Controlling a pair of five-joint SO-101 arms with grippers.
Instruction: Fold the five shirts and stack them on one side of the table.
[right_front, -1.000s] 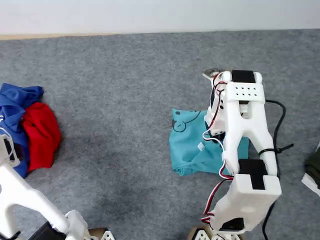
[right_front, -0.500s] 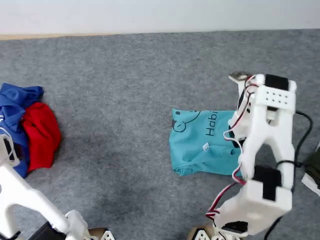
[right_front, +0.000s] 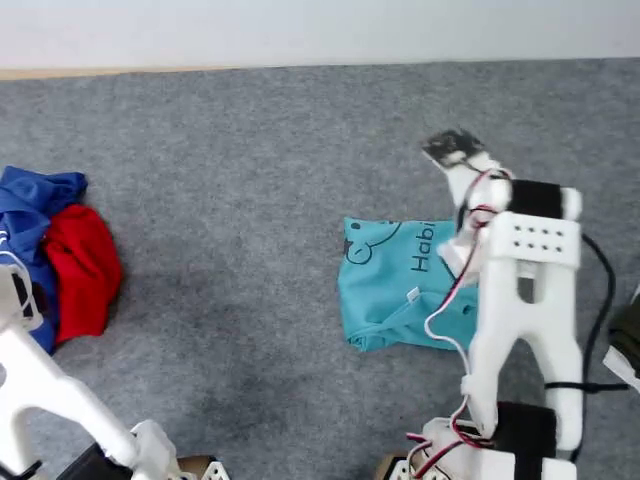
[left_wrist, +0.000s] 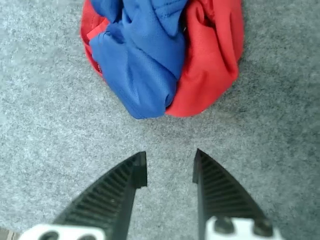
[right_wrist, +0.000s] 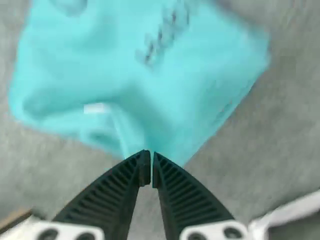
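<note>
Teal shirt (right_front: 400, 290) lies folded right of centre; the right gripper (right_wrist: 151, 160), jaws nearly closed, empty, hangs above it. Left gripper (left_wrist: 170, 167), jaws half open, is near the tangled blue shirt (left_wrist: 145, 65) and red shirt (left_wrist: 210, 60) at left; one pinch may lift both.

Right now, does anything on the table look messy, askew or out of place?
Yes. The blue shirt and red shirt lie crumpled together in an unfolded heap at the left edge of the table. The teal shirt near the middle is folded, but its near edge is rumpled and uneven rather than square.
</note>
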